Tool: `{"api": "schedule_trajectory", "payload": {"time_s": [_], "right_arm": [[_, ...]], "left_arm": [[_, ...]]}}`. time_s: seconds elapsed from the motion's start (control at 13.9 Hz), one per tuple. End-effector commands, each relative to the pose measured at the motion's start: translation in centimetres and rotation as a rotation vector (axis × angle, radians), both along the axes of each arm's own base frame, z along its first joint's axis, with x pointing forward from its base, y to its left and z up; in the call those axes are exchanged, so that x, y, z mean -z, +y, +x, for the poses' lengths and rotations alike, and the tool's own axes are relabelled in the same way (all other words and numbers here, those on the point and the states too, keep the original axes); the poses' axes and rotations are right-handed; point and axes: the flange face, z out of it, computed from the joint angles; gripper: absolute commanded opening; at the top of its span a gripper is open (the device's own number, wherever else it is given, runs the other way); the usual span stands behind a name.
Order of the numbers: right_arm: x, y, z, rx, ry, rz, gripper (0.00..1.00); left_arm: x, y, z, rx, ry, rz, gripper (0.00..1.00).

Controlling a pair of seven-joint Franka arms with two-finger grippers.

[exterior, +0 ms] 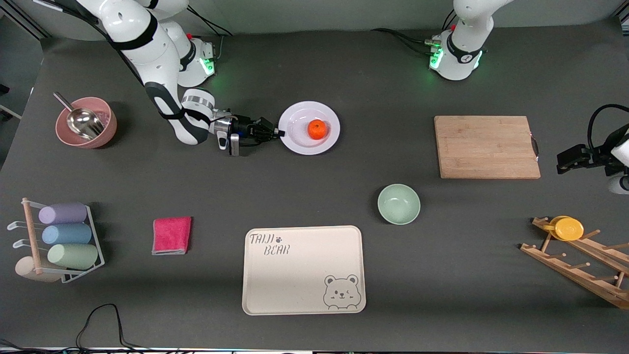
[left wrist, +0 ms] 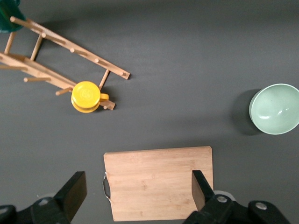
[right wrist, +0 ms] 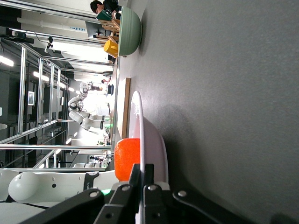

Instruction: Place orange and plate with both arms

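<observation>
The white plate (exterior: pixel 295 132) lies on the dark table between the two arm bases' ends, with the orange (exterior: pixel 317 129) sitting in its middle. My right gripper (exterior: pixel 278 132) reaches in low and is shut on the plate's rim at the side toward the right arm's end. The right wrist view shows both fingers pinching the thin rim of the plate (right wrist: pixel 149 140), the orange (right wrist: pixel 127 157) just past them. My left gripper (exterior: pixel 560 166) hangs open at the left arm's end of the table, over the handle end of the wooden cutting board (left wrist: pixel 159 182), holding nothing.
A pale-green bowl (exterior: pixel 398 203) and a cream bear-printed tray (exterior: pixel 303 269) lie nearer the front camera. A pink bowl with a metal scoop (exterior: pixel 86 122), a red cloth (exterior: pixel 171 235), a rack of cups (exterior: pixel 64 241) and a wooden rack with a yellow cup (exterior: pixel 568 228) stand around.
</observation>
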Motion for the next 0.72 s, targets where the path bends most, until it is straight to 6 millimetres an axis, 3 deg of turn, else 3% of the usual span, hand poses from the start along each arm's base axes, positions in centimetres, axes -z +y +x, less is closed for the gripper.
{"api": "schedule_trajectory", "payload": {"time_s": [0.0, 0.22, 0.43, 0.65], "right_arm": [[1.2, 0.9, 0.0, 0.008, -0.015, 0.008, 0.00], [-1.1, 1.0, 1.7, 0.039, -0.006, 0.054, 0.00], [-5.6, 1.1, 4.0, 0.067, 0.023, 0.107, 0.00], [-10.0, 0.4, 5.3, 0.067, 0.067, 0.149, 0.00]], "left_arm": [[0.6, 0.8, -0.1, 0.061, -0.011, 0.009, 1.00], [2.0, 0.8, 0.3, 0.043, -0.051, 0.005, 1.00], [4.5, 1.3, 0.4, 0.017, -0.068, 0.003, 1.00], [3.3, 0.1, -0.1, -0.058, -0.080, 0.028, 1.00]]}}
